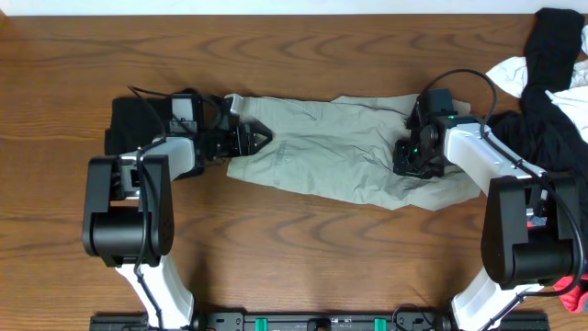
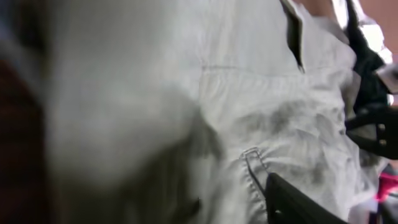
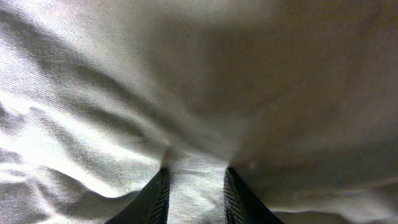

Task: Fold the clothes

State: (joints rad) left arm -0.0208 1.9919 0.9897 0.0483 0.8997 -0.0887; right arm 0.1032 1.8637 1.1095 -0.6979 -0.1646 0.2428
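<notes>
Overhead view: the shorts (image 1: 331, 152) lie spread across the middle of the table (image 1: 303, 257), already folded in half lengthwise. The left end effector (image 1: 258, 137) sits at their left edge; its wrist view is blurred, but it is still partly open and closing. The right end effector (image 3: 196, 182) pinches a fold of the shorts at their right part. I judge the step is taking hold to straighten the folded shorts. The next move needs both holds firm, then one side lifted evenly over the other.

A robotics lab — wooden table (image 1: 303, 276), mounted arms (image 1: 129, 216).
</notes>
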